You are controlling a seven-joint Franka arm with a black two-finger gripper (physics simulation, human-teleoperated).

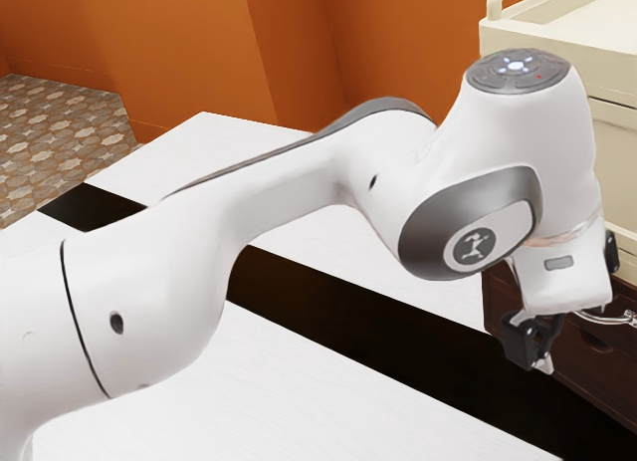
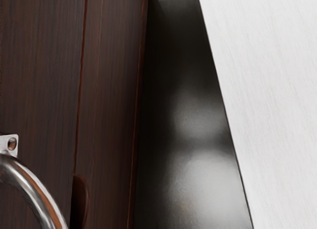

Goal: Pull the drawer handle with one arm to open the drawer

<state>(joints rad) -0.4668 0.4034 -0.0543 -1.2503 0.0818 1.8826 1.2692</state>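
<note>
One curved handle near pincer, toward exterior view's right.

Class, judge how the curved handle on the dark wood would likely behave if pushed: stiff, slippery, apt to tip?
The handle looks metallic, so it would probably stay stiff. Its polished shine suggests it may be slippery. Its end plate sits against the dark wood, so it seems unlikely to roll or tip by itself.

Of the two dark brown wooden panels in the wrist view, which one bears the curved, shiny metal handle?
The panel farther from the smooth white surface. It bears the handle; the other panel, across the seam, shows a rounded dark recess instead.
</note>
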